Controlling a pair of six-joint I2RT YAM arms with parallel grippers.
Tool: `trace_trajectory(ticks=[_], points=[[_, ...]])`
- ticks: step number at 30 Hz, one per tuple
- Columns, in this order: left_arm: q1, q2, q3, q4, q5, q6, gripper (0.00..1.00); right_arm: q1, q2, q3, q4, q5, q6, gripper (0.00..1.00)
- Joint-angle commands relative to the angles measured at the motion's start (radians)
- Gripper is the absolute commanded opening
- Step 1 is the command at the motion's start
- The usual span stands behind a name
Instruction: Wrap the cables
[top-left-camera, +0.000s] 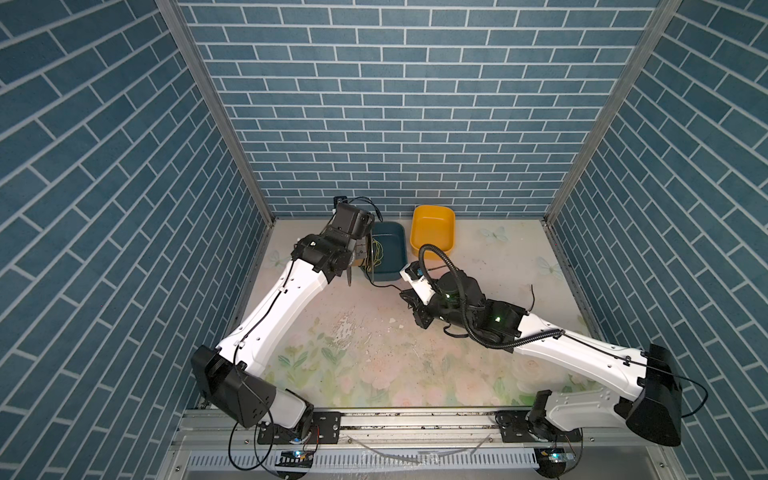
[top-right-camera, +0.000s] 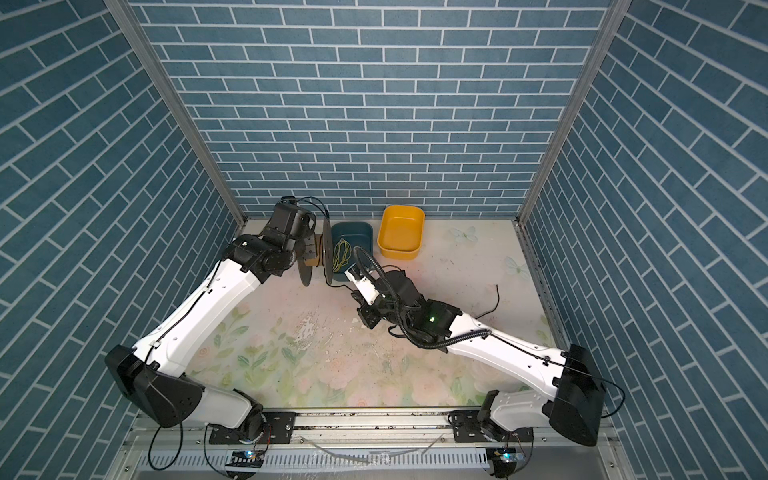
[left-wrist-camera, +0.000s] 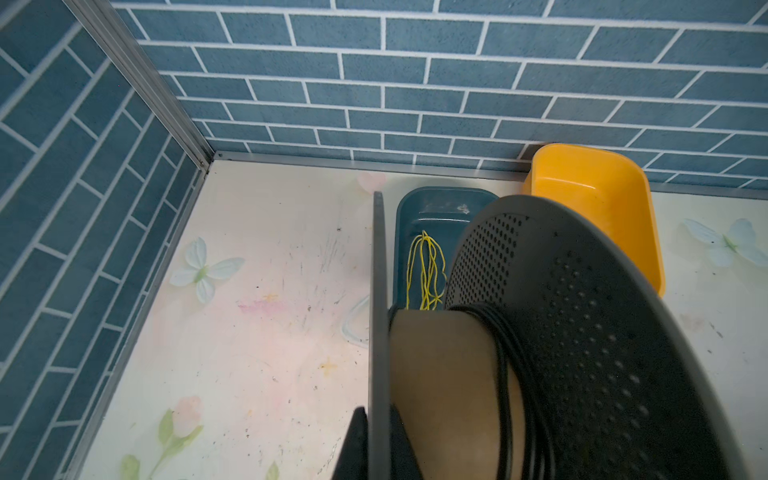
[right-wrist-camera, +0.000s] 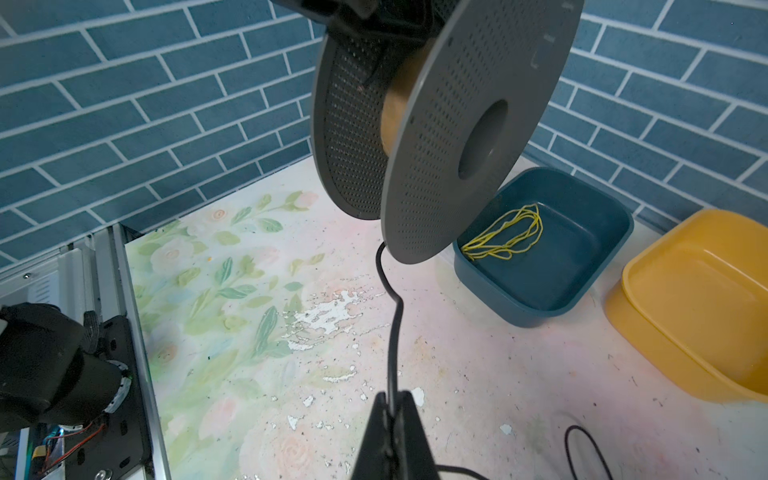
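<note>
My left gripper (left-wrist-camera: 380, 415) is shut on the rim of one grey perforated flange of a spool (left-wrist-camera: 582, 332), which it holds upright above the table near the back. Several turns of the thin black cable (left-wrist-camera: 503, 374) lie round the spool's brown core (left-wrist-camera: 440, 374). In the right wrist view the cable (right-wrist-camera: 395, 332) drops from the spool (right-wrist-camera: 457, 145) into my right gripper (right-wrist-camera: 392, 399), which is shut on it well above the table. In both top views the cable's loose tail (top-left-camera: 532, 299) (top-right-camera: 496, 299) trails on the table behind the right arm.
A dark blue bin (right-wrist-camera: 519, 307) holding thin yellow strands (right-wrist-camera: 507, 232) stands just behind the spool. A yellow bin (right-wrist-camera: 623, 307) stands beside it against the back wall. Brick-patterned walls close the table on three sides.
</note>
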Motion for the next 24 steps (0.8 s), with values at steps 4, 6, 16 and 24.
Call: trace_trajectory(ticks=[4, 6, 16, 24], points=[[-0.043, 0.064, 0.097, -0.059, -0.143, 0.065, 0.0, 0.011, -0.067, 0.061, 0.069, -0.004, -0.076, 0.0], [-0.055, 0.078, 0.113, -0.077, -0.134, 0.081, 0.0, 0.011, -0.087, 0.048, 0.096, 0.017, -0.085, 0.0], [-0.155, 0.14, 0.185, -0.209, -0.06, 0.165, 0.0, 0.004, -0.098, 0.081, 0.076, 0.255, -0.104, 0.0], [-0.216, 0.162, 0.17, -0.247, 0.039, 0.171, 0.0, -0.068, -0.047, 0.152, -0.024, 0.308, -0.073, 0.0]])
